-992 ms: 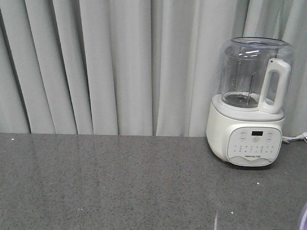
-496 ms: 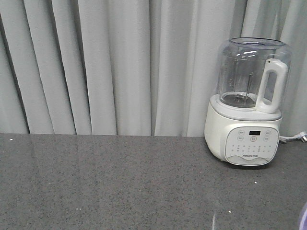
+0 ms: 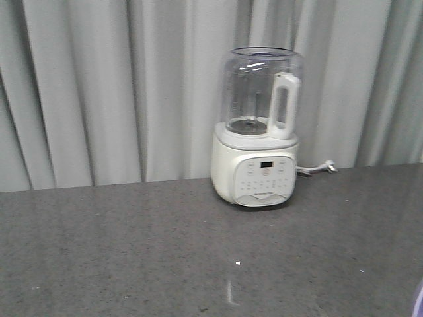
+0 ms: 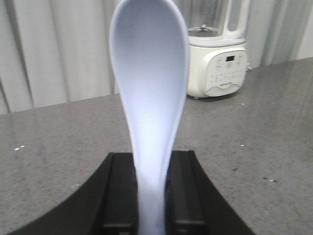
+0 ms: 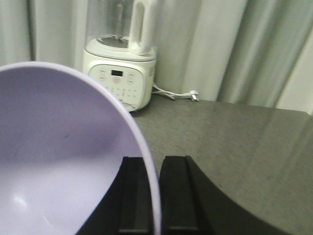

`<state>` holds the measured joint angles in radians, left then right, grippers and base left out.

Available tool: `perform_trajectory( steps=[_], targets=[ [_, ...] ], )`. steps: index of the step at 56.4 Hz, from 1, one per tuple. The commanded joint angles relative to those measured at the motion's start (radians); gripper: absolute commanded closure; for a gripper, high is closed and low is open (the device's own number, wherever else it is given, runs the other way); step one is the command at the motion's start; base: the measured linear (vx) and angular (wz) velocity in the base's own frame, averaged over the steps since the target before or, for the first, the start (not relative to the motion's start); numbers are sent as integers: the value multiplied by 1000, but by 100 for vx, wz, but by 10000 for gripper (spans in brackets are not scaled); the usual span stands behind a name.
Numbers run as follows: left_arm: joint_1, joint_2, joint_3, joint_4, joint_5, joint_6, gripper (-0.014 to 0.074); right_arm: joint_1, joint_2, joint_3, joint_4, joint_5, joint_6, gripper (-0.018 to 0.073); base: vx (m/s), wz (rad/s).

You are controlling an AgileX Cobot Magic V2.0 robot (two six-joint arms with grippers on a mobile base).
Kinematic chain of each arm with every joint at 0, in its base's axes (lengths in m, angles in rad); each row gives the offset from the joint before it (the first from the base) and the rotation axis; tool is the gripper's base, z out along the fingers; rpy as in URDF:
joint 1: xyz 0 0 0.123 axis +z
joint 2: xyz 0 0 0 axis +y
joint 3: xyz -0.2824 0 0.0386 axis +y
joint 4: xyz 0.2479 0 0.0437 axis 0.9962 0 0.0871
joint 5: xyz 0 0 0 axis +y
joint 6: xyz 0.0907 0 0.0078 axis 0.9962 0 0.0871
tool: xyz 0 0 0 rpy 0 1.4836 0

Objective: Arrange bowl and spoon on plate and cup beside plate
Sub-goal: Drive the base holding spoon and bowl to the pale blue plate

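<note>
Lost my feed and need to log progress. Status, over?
Left tool shut on spoon, scoop up. Right tool shut on bowl rim. Plate, cup not in view. Blender on counter ahead.

Purple bowl rim clamped between jaws; blender behind.

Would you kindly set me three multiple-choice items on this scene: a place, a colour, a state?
1. Where does the blender stand? A) on the grey countertop B) on a shelf C) on the floor
2. What colour is the bowl? A) green B) red C) lavender
3. What is the left hand doing? A) open, empty B) shut on the spoon C) holding a cup
Answers: A, its base rests there; C, plain in the right wrist view; B, the handle is clamped in it.
</note>
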<state>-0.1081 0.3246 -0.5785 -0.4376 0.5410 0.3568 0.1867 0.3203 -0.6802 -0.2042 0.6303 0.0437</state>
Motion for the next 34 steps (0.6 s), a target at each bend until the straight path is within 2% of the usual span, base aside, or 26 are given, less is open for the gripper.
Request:
perform_trajectory(
  steps=[1,34],
  targets=[
    [-8,9,-25,-24,-70,-3,596,2,12,-26,-19,-83,-10,568,-16,-63],
    [-8,9,-25,-24,-71,-3,596,2,12,-26,-19,-83,-10,568,-18,-71]
  ],
)
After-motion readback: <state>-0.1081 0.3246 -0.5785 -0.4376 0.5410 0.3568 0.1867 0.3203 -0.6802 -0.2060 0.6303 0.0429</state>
